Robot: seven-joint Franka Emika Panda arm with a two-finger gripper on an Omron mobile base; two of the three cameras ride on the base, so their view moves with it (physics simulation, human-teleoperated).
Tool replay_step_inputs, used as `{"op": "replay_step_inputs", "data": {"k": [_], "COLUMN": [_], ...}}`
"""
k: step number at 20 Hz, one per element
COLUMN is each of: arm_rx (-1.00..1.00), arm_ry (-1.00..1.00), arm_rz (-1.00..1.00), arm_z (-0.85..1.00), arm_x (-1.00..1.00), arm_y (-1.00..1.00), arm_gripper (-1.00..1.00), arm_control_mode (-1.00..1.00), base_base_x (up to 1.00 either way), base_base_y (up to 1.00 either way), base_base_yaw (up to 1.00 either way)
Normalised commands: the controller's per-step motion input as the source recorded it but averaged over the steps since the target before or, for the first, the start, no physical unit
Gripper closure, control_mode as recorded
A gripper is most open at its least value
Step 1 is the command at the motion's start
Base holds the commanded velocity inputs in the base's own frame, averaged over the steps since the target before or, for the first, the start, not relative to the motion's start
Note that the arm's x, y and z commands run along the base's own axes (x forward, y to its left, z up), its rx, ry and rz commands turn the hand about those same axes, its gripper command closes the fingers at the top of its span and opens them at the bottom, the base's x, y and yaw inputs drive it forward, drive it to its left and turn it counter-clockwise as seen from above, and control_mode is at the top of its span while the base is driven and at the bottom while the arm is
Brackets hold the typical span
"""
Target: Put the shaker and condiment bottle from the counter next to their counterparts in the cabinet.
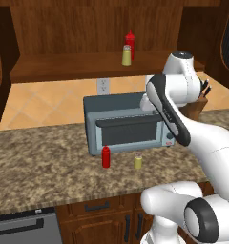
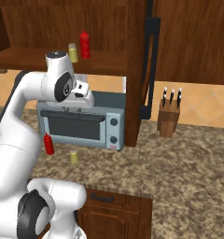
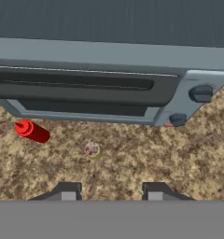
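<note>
The shaker (image 1: 138, 161) (image 2: 74, 157), yellow-green with a grey cap, stands on the counter in front of the toaster oven. The red condiment bottle (image 1: 106, 157) (image 2: 49, 144) stands to its left. Their counterparts, a red bottle (image 1: 130, 44) (image 2: 84, 45) and a shaker (image 1: 127, 55) (image 2: 73, 52), stand together on the shelf of the dark wood cabinet (image 1: 64, 64) (image 2: 20, 58). My gripper (image 3: 111, 191) hangs above the oven's front, pointing down, open and empty. From there the hand view looks down on the shaker (image 3: 92, 150) and the bottle (image 3: 32, 131).
A grey toaster oven (image 1: 126, 126) (image 2: 81, 123) (image 3: 109, 56) sits against the tiled wall under the shelf. A knife block (image 1: 197, 102) (image 2: 169, 116) stands to the right. An open cabinet door (image 2: 137, 70) with a black handle hangs beside the oven.
</note>
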Motion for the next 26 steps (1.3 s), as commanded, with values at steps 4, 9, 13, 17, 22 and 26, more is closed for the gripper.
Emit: {"op": "replay_step_inputs", "data": {"k": [4,9,13,17,22,26], "arm_rx": [0.0,0.01,0.03,0.02,0.03,0.04], "arm_ry": [-0.02,-0.1,-0.09,-0.05,-0.1,-0.13], "arm_rz": [0.0,0.0,0.02,0.13,0.19,0.3], "arm_z": [-0.06,-0.33,-0.47,-0.37,-0.45,-0.57], "arm_x": [-0.25,-0.79,-0.63,-0.46,0.0,0.02], "arm_y": [-0.06,-0.28,-0.22,-0.16,-0.06,-0.04], "arm_gripper": [-1.0,-1.0,-1.0,-1.0,-1.0,-1.0], "arm_control_mode": [-1.0,-1.0,-1.0,-1.0,-1.0,-1.0], "base_base_x": [0.0,0.0,0.0,0.0,0.0,0.0], "base_base_y": [0.0,0.0,0.0,0.0,0.0,0.0], "base_base_yaw": [0.0,0.0,0.0,0.0,0.0,0.0]}}
